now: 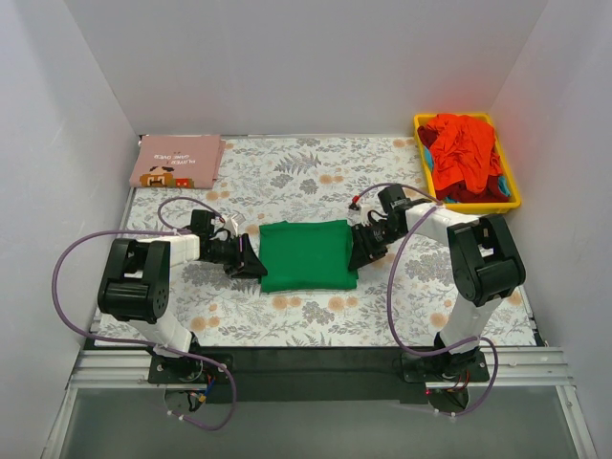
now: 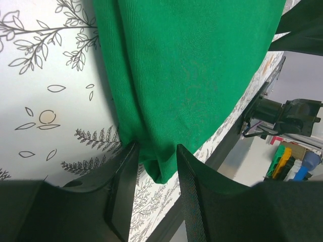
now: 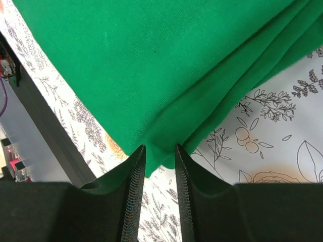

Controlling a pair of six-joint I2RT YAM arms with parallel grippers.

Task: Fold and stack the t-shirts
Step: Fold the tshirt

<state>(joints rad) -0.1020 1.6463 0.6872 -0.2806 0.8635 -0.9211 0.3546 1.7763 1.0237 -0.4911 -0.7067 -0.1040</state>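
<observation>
A bright green t-shirt (image 1: 306,253) lies folded into a rectangle in the middle of the floral covering. My left gripper (image 1: 256,263) sits at its left edge, and in the left wrist view its fingers (image 2: 156,146) are closing on a hanging corner of green cloth (image 2: 186,65). My right gripper (image 1: 359,251) is at the shirt's right edge; in the right wrist view its fingertips (image 3: 160,147) are still open around a corner of the layered green fabric (image 3: 151,60). A dusty pink t-shirt (image 1: 178,161) lies folded at the back left. Red-orange t-shirts (image 1: 464,153) are heaped at the back right.
The red-orange heap fills a yellow plastic bin (image 1: 478,205) at the back right corner. The grey-and-orange floral covering (image 1: 316,172) spans the table between white walls. Purple cables loop out from both arms near the front.
</observation>
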